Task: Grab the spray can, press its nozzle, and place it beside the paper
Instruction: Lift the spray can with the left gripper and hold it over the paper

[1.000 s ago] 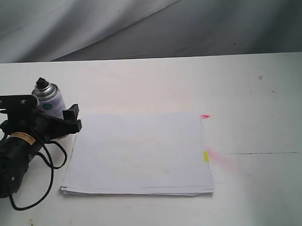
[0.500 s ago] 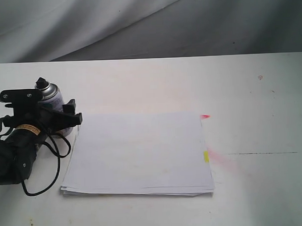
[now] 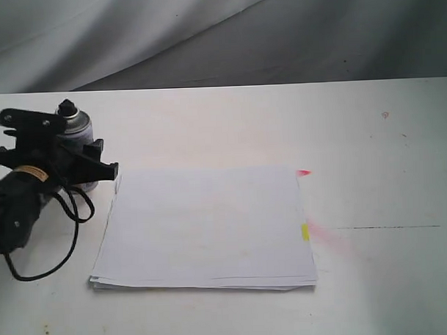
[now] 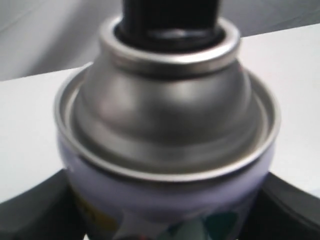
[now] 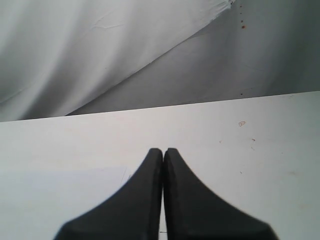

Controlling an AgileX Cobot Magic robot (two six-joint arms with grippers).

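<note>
The smooth spray can [image 3: 77,127] may slip or tilt if a push lands off-centre on its narrow nozzle [image 3: 66,108], because the left end effector [image 3: 84,169] grips only the label band. The can's base could also snag the paper [image 3: 203,227] just beside it. That arm reaches in low from the left, apparently clenched on the can. The right end effector [image 5: 163,150] hangs over the bench [image 3: 370,170], clenched on nothing.
</note>
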